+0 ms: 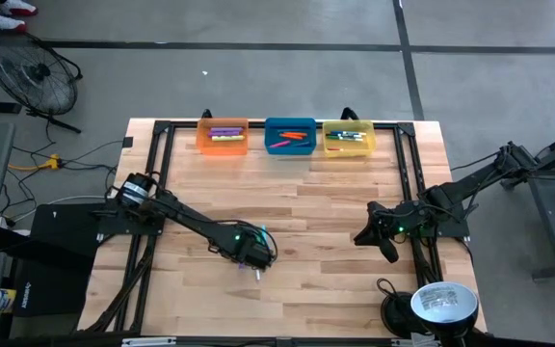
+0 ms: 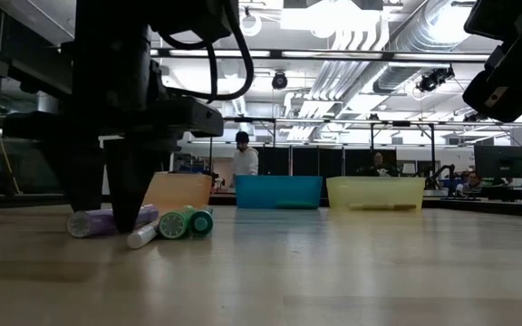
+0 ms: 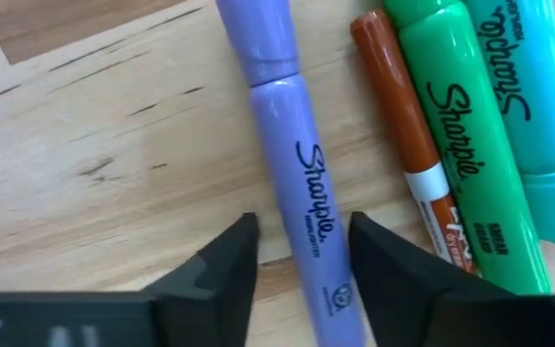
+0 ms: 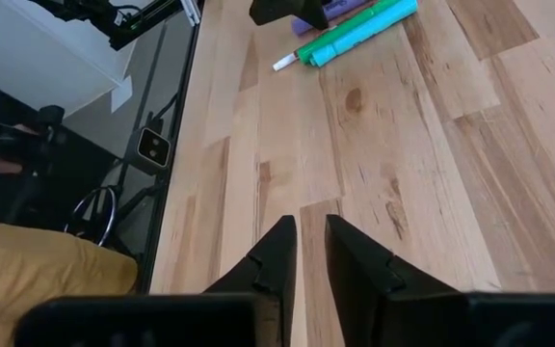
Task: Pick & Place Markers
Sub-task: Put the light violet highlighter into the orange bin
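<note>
Several markers lie side by side on the wooden table near its front middle: a purple one (image 3: 297,164), a thin orange one (image 3: 403,125), a green one (image 3: 461,145) and a light blue one (image 3: 538,106). My left gripper (image 1: 256,258) points straight down over them, open. Its two fingers stand on either side of the purple marker's barrel, low over the table (image 2: 107,213). I cannot tell whether they touch it. My right gripper (image 4: 311,231) hangs above the table's right side, shut, with nothing between its fingers.
Three bins stand in a row at the far edge, orange (image 1: 223,137), blue (image 1: 290,137) and yellow (image 1: 348,138), each with markers inside. A black frame rail (image 1: 162,164) borders the table. A round lamp-like object (image 1: 441,304) sits at the near right corner.
</note>
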You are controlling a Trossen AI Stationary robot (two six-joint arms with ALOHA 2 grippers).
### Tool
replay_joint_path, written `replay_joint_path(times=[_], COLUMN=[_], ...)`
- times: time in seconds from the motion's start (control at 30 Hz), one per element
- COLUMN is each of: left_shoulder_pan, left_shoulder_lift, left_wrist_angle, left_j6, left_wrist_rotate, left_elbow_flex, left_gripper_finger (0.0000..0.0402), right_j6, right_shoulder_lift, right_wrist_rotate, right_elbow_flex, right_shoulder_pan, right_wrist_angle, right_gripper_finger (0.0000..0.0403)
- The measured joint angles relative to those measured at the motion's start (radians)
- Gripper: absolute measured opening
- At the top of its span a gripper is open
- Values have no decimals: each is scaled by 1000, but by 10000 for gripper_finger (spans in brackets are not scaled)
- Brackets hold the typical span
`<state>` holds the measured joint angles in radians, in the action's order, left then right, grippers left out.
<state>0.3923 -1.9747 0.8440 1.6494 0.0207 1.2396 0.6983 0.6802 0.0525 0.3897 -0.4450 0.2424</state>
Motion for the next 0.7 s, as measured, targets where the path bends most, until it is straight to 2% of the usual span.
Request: replay_joint_path(times=[0.17,0.27,0.5,0.7], left_shoulder_pan=[0,0,1,2], left_shoulder_lift=[0,0,0,49], left_wrist_angle=[-1,-11,-2,9], left_j6=[-25,-29,-29,-54], left_wrist_rotate=[-9,-11,10,48], left_elbow_flex=[-1,-3,-3,-8], left_gripper_finger=[86,58,58,58], right_j6=[0,0,0,0], right_shoulder_lift=[0,0,0,0], right_wrist_rotate=[0,0,0,0], right_elbow_flex=[0,0,0,0], right_shoulder_pan=[0,0,0,0], right_wrist_angle=[0,0,0,0], right_gripper_finger=[52,51,46,51])
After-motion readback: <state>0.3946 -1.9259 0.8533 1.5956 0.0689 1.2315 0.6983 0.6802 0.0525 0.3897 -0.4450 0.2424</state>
